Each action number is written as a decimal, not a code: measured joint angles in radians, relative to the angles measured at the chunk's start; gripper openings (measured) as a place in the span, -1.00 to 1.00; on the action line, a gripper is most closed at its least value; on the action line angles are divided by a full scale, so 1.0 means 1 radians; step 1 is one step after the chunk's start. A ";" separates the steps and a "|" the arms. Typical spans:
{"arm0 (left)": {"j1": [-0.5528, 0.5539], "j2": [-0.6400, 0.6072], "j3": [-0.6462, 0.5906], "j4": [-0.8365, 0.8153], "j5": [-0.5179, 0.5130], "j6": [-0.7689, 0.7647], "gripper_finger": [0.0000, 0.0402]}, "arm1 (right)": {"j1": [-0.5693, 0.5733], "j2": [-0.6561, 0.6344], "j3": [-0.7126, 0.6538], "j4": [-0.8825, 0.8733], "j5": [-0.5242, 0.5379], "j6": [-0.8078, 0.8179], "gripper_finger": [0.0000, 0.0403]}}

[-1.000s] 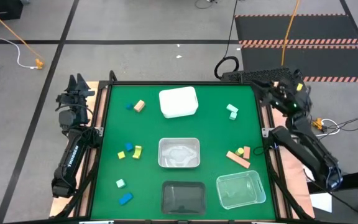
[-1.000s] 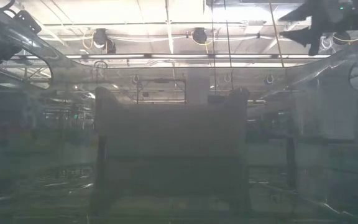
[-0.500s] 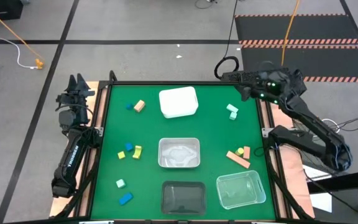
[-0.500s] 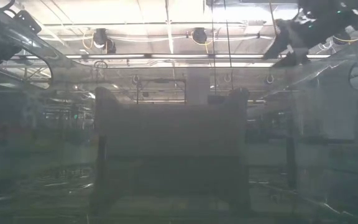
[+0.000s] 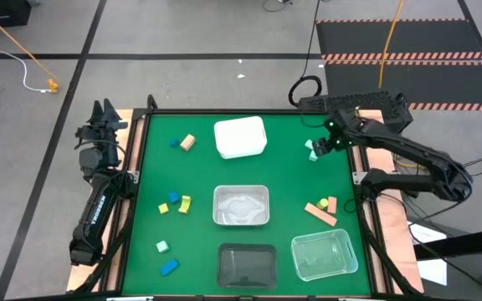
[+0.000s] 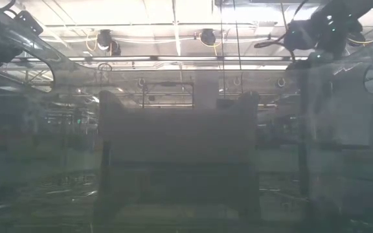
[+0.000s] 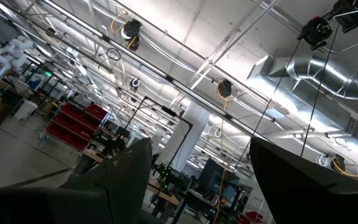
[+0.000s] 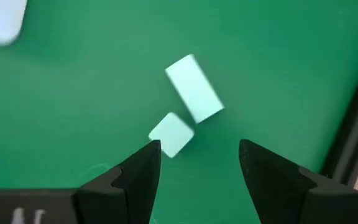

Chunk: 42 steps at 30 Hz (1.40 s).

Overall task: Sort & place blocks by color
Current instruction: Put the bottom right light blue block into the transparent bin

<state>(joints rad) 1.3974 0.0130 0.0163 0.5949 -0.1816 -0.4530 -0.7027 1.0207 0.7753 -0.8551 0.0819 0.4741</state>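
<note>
Small blocks lie flat on the green mat [image 5: 283,180]. A mint green bar [image 8: 194,88] and mint green cube [image 8: 171,134] lie at the far right [image 5: 312,149]. My right gripper [image 8: 199,155] hangs open above them, pointing steeply down, touching nothing. Salmon-tan blocks [image 5: 319,213] lie at the right. A tan block [image 5: 187,142] and a blue one [image 5: 174,143] lie far left, and yellow and blue ones [image 5: 174,202] at mid left. A mint block [image 5: 162,247] and a blue one [image 5: 169,267] lie near left. My left gripper [image 7: 197,162] stands open off the table's left edge [image 5: 103,113], pointing up.
A white tub [image 5: 240,137] stands at the far middle, a clear tub [image 5: 241,206] at the centre, a dark tub [image 5: 246,265] at the near middle and another clear tub [image 5: 324,255] at the near right. A black frame [image 5: 354,159] edges the mat.
My right gripper has swung in from beyond the table's far right corner toward the mint green blocks. It has come down and tipped from roughly level to pointing steeply down. Its fingers stay open. The blocks have not moved.
</note>
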 joint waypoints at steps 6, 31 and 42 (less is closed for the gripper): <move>0.000 0.000 0.000 0.000 0.000 0.000 0.35 | 0.068 0.078 0.000 0.044 0.000 -0.046 0.05; 0.000 0.000 0.000 0.000 0.000 0.000 0.35 | 0.166 0.413 -0.003 0.157 0.101 -0.042 0.29; 0.000 0.000 0.000 0.000 0.000 0.000 0.35 | 0.200 0.471 -0.002 0.195 0.102 -0.041 0.18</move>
<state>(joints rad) 1.3975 0.0129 0.0164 0.5949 -0.1814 -0.4530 -0.5027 1.4914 0.7734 -0.6603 0.1838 0.4336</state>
